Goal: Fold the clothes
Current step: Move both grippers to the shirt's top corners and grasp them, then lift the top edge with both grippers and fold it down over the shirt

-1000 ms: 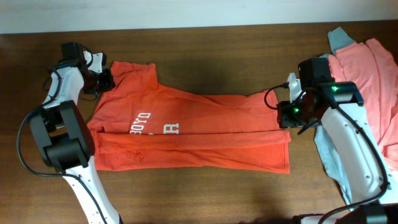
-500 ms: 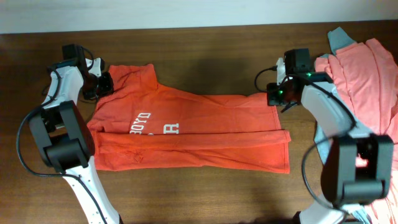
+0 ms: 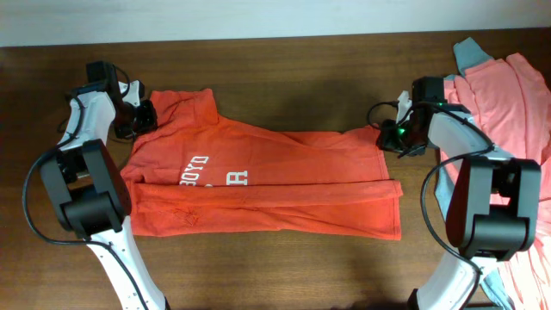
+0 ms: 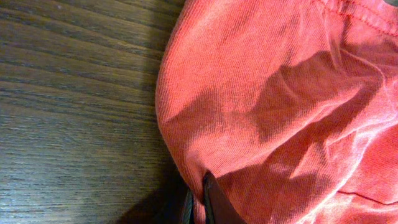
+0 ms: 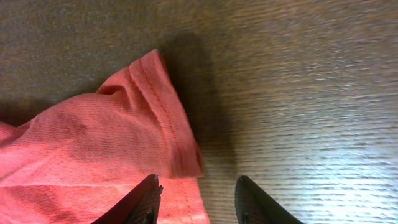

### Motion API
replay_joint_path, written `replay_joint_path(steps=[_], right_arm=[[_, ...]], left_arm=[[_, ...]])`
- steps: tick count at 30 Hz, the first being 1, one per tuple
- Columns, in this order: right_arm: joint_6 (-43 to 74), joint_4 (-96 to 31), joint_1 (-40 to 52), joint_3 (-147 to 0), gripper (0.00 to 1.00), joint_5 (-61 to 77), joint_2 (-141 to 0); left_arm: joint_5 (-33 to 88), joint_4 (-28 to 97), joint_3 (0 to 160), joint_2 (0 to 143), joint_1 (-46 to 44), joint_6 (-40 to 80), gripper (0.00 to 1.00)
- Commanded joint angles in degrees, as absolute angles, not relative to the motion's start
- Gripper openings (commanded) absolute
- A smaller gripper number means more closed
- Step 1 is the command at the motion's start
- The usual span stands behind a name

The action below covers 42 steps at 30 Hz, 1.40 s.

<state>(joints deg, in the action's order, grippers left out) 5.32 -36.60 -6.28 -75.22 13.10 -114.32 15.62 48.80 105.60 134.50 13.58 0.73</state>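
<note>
Orange-red cotton, the T-shirt, lies lengthwise across the middle of the brown wooden table. Its near long edge is folded over onto the body, forming a flat double band along the near side. White print shows on the left half, above the folded band and only partly readable. The far edge runs unevenly, higher at the left end and dipping toward the right.

Left gripper: positioned at the far left corner of the T-shirt. The jaws are closed tight on the cloth. In the left wrist view one dark fingertip is buried in a bunched, shadowed fold of the fabric, with bare wood to the left of it.

Right gripper: positioned at the far right corner of the T-shirt. In the right wrist view the two fingers stand moderately apart. The stitched hem corner lies just ahead of the left finger and partly under it; the other finger is over bare wood. Nothing is pinched between them.

Other garments: a salmon-pink pile sits at the far right of the table, reaching to the picture's edge. A grey-blue piece shows at the pile's far corner, and more grey-blue cloth shows beneath the right arm on the near side. The pile lies well apart from the T-shirt, with the right arm between them.
</note>
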Motion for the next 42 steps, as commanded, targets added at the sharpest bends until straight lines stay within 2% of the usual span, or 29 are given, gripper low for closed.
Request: replay_joint_path(steps=[1, 13, 18, 20, 24, 29, 31, 36, 38, 40, 42], right_arm=[[4.78, -36.18, -5.98, -76.03, 0.44, 14.85, -115.02], [4.99, -34.59, -5.98, -76.03, 0.43, 16.53, -118.72], [5.02, -33.5, -6.02, -76.05, 0.27, 16.51, -118.74], [4.99, -33.15, -6.02, -76.05, 0.24, 16.45, -118.74], [5.04, -32.95, -6.11, -76.14, 0.22, 15.53, -118.65], [6.5, -36.64, -6.13, -78.94, 0.14, 9.96, -117.95], [6.48, -38.39, -6.13, -80.68, 0.11, 9.8, -117.56], [6.5, -41.89, -6.07, -84.9, 0.09, 9.63, -117.34], [6.46, -43.72, -6.07, -86.48, 0.04, 9.63, -117.34], [6.26, -45.39, -6.02, -87.39, 0.04, 9.69, -117.34], [6.0, -46.85, -6.02, -87.9, 0.04, 9.72, -117.34]], left_arm=[[13.67, 49.63, 105.41, 135.15, 13.76, 1.32, 0.09], [13.67, 49.6, 105.41, 135.15, 13.76, 1.3, 0.09], [13.69, 49.63, 105.41, 135.15, 13.76, 1.32, 0.09], [13.67, 49.63, 105.41, 135.15, 13.76, 1.3, 0.09], [13.69, 49.65, 105.41, 135.15, 13.76, 1.32, 0.09], [13.69, 49.82, 105.41, 135.15, 13.76, 1.32, 0.09], [13.67, 49.84, 105.41, 135.15, 13.78, 1.3, 0.09], [13.69, 50.11, 105.43, 135.15, 13.78, 1.3, 0.09], [13.69, 50.22, 105.43, 135.15, 13.78, 1.3, 0.09], [13.72, 50.28, 105.43, 135.13, 13.78, 1.3, 0.08], [13.72, 50.68, 105.47, 134.85, 13.78, 1.3, 0.02]])
